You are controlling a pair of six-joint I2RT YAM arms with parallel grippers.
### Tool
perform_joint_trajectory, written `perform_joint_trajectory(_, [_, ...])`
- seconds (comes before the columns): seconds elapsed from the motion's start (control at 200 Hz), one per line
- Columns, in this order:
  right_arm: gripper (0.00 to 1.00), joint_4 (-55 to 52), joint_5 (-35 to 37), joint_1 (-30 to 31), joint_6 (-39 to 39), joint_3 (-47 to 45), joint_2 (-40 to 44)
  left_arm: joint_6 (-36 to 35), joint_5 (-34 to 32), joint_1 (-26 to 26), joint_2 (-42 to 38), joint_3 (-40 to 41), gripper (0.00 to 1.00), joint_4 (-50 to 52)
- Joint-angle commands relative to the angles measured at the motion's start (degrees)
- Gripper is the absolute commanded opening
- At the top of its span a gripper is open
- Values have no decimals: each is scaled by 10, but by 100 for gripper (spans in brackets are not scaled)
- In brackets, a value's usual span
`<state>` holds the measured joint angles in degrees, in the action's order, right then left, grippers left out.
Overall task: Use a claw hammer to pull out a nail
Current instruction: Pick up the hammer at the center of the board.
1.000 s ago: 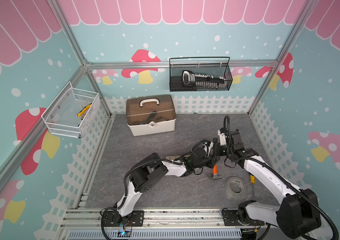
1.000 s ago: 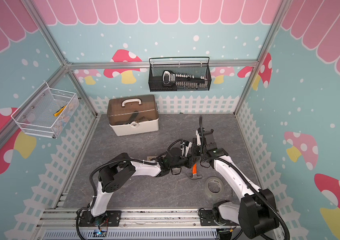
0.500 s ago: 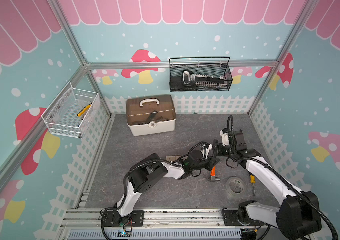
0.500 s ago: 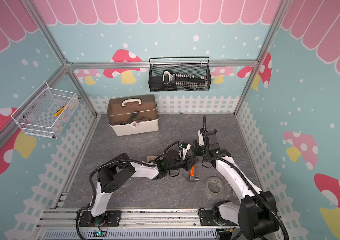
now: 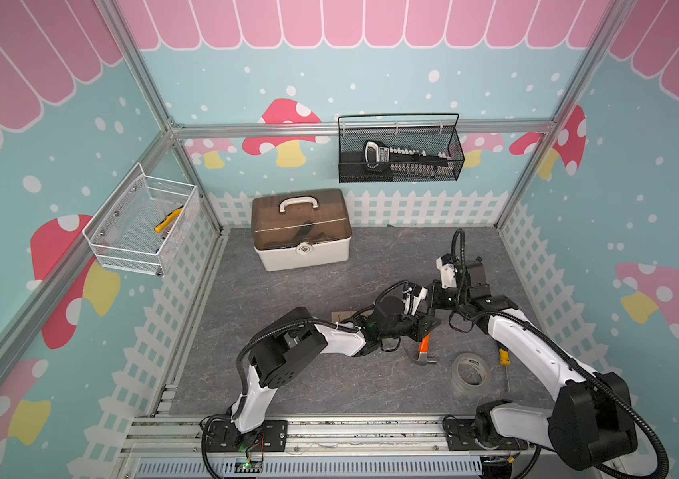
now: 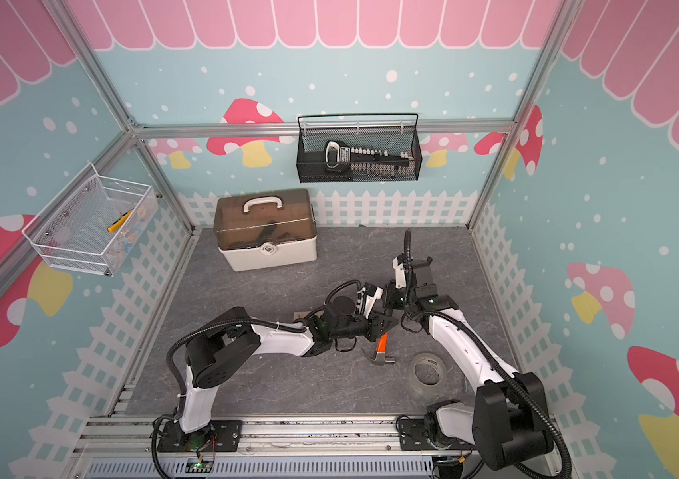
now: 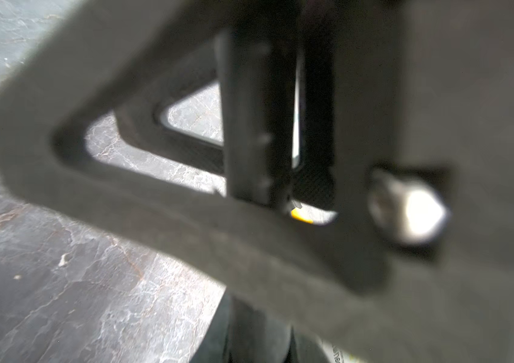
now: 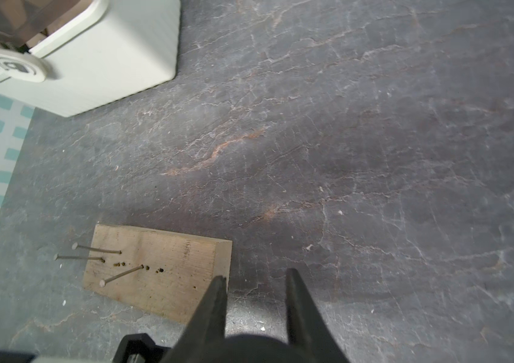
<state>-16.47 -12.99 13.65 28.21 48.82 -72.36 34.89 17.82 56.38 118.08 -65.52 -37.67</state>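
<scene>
Extraction not yet begun: the left gripper (image 5: 421,328) is clamped on the black shaft of the claw hammer (image 5: 424,344), whose steel head hangs beyond its fingertips, apart from the wooden board (image 8: 155,270). The right gripper (image 8: 255,279), jaws slightly parted and empty, hovers beside the left one at the hammer's shaft. The board's three nails (image 8: 97,250) remain undrawn.

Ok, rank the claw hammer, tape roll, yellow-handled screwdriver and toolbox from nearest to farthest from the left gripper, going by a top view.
Measured from the left gripper in a top view:
1. claw hammer: its shaft is held in the fingers.
2. tape roll: to the front right.
3. screwdriver: farther right, beyond the tape roll.
4. toolbox: far back left, near the rear wall.
</scene>
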Motion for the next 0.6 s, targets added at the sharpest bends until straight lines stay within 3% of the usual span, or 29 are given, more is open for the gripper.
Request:
perform_joint_trajectory(0.0, [20,8,23,-6,3,5,-6,-3,12,4,-47,-14,0,-45])
perform_joint_trajectory(0.12, [8,18,22,-5,3,-1,5,-1,8,3,-48,-16,0,-40])
perform_joint_trajectory(0.17, [0,28,20,-5,3,-7,14,2,7,2,-48,-17,5,-40])
perform_joint_trajectory(0.21, [0,41,18,-6,2,-15,24,6,7,1,-49,-14,8,-42])
perform_joint_trajectory(0.36, [0,90,19,-6,-2,-50,86,17,6,-7,-64,8,36,-57])
perform_joint_trajectory(0.595, [0,88,56,-5,-17,-45,150,-1,-10,-27,-123,64,41,-22])
